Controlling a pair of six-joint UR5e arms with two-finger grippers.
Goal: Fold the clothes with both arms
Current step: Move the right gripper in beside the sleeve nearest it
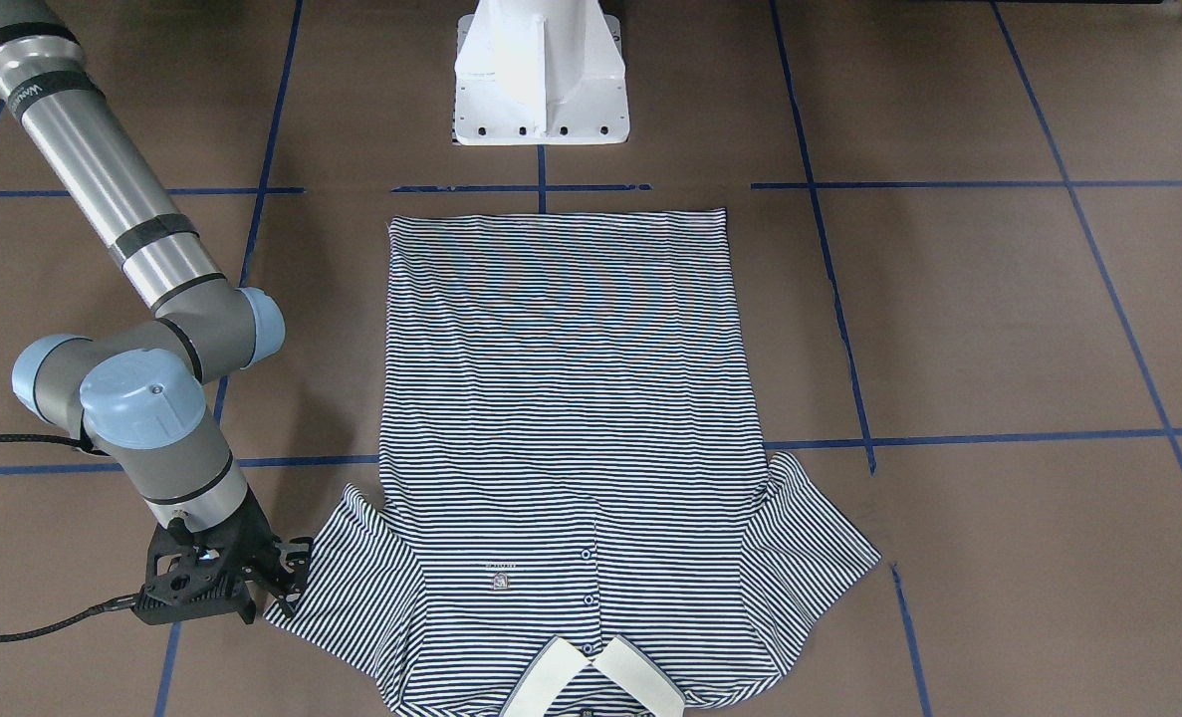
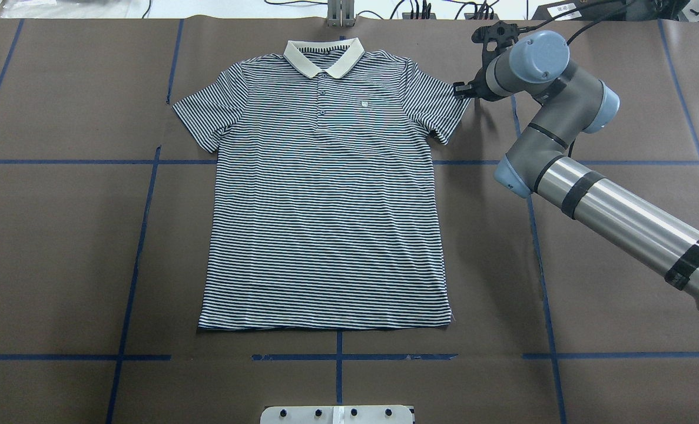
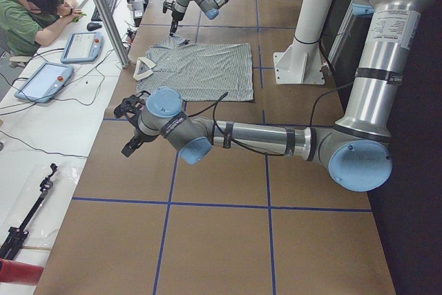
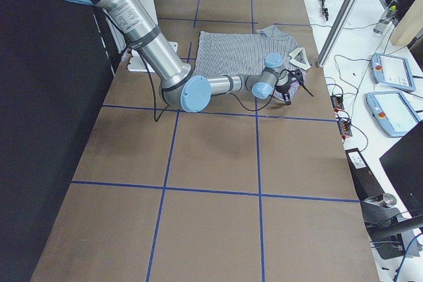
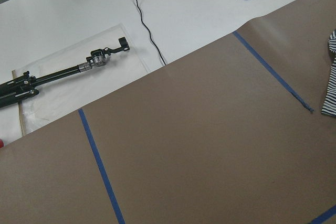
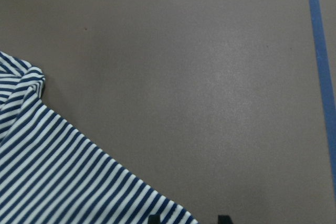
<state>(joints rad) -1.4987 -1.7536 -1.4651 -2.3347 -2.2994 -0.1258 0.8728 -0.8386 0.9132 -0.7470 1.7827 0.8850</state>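
Observation:
The striped polo shirt point(image 2: 325, 194) lies flat and face up on the brown table, collar point(image 2: 324, 58) at the far side, both sleeves spread. My right gripper point(image 1: 277, 586) is down at the outer hem of one sleeve point(image 2: 443, 109), and it shows at the same hem in the overhead view point(image 2: 464, 89). In the right wrist view its two fingertips point(image 6: 153, 217) stand apart, open, at the striped sleeve's edge point(image 6: 52, 171). My left gripper point(image 3: 130, 129) hovers over bare table left of the shirt, apart from it. It shows only in the exterior left view, so I cannot tell its state.
The white pedestal base point(image 1: 541, 80) stands just behind the shirt's bottom hem. Blue tape lines point(image 2: 143, 235) cross the table. Beyond the far edge is a white bench with teach pendants point(image 3: 45, 81), a black tool point(image 5: 58, 74) and a seated person point(image 3: 31, 8).

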